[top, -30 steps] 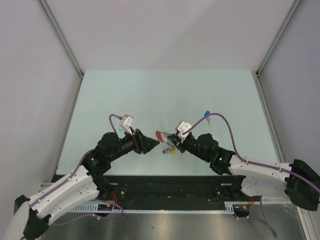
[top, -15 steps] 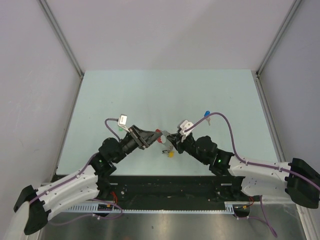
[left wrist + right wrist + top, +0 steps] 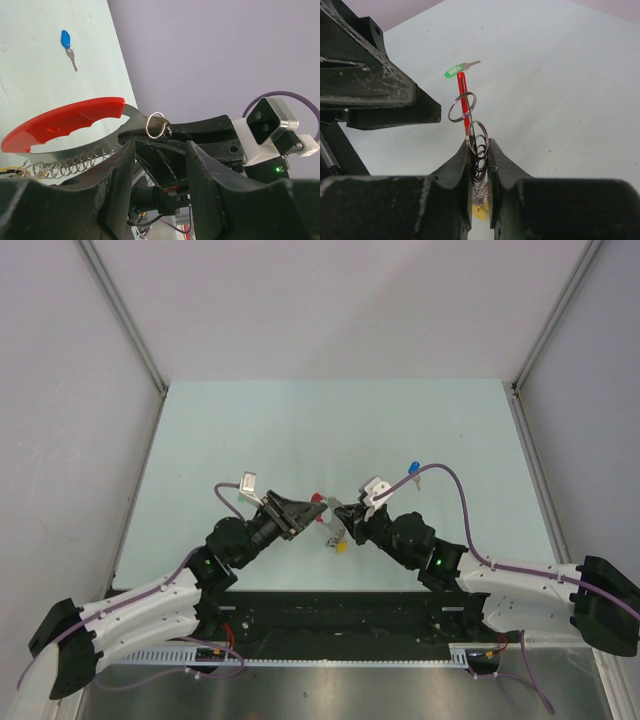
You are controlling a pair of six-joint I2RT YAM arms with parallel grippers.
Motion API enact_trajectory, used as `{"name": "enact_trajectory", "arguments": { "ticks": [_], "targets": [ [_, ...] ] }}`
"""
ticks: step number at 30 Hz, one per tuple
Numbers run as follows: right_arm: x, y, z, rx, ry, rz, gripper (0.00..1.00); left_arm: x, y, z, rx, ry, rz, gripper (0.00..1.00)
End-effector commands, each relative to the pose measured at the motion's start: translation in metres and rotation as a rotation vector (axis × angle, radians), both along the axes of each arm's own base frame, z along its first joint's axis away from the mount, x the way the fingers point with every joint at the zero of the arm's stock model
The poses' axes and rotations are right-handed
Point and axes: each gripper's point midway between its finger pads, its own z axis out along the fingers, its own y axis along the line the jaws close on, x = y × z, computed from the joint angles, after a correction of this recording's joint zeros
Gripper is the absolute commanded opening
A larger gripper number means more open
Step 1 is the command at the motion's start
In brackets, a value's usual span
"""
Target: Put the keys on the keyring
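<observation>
Mid-table (image 3: 300,430): the keyring (image 3: 328,512) hangs between the left gripper (image 3: 311,508), on its left, and the right gripper (image 3: 338,521), on its right, the end of its metal plate in the latter's jaws. First key (image 3: 413,469): on the table, behind and right. Second key (image 3: 456,70): on the table, left, beyond the left gripper.

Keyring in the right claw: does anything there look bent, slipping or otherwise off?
Nothing stands out. The right claw is shut on the keyring, whose red piece and loose rings stick straight out, undamaged. The left claw stands open beside it. The blue key and green key lie flat on the table, not yet threaded.
</observation>
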Motion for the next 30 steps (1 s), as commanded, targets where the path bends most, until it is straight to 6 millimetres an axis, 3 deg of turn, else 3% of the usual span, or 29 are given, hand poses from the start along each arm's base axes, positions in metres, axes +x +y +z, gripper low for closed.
{"name": "enact_trajectory", "arguments": {
  "ticks": [1, 18, 30],
  "targets": [
    [0.004, 0.006, 0.039, 0.131, -0.033, -0.026, 0.0, 0.0, -0.006, 0.012, -0.079, 0.002, -0.005, 0.49],
    [0.002, 0.005, 0.046, 0.17, -0.025, -0.029, 0.0, 0.004, -0.016, 0.012, -0.168, 0.045, -0.006, 0.47],
    [0.002, 0.004, 0.045, 0.181, -0.026, -0.037, 0.0, 0.006, -0.014, 0.022, -0.229, 0.025, 0.009, 0.38]
  ]
}}
